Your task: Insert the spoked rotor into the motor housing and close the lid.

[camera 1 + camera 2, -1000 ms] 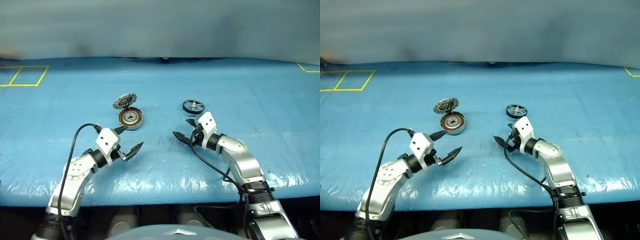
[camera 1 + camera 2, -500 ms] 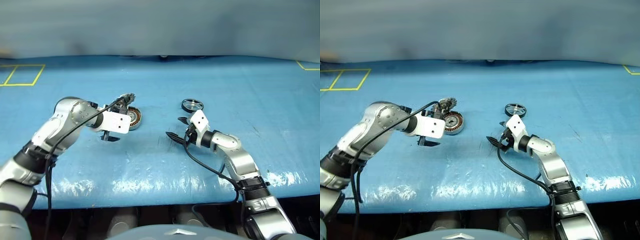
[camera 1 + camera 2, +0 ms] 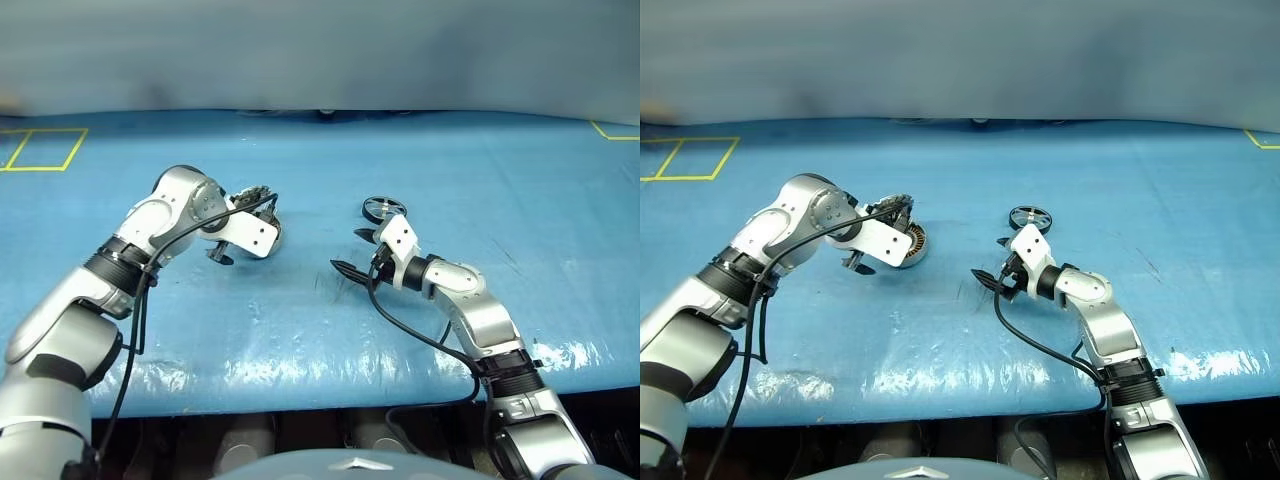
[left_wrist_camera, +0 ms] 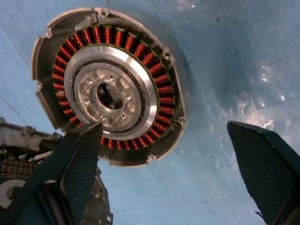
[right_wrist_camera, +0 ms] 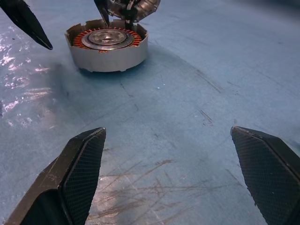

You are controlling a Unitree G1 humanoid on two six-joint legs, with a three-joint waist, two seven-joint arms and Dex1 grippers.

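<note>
On blue table, motor housing w/ copper windings, silver hub, both arms' fingers spread, empty.

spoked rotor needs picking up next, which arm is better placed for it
Right. The spoked rotor lies on the blue table just beyond the open right pincer. The open left pincer hangs over the motor housing, farther from it.

A ring of copper-red windings is being shown around a silver hub inside the silver-grey motor housing. The black spoked rotor is being seen on a blue table cover marked with yellow lines.
</note>
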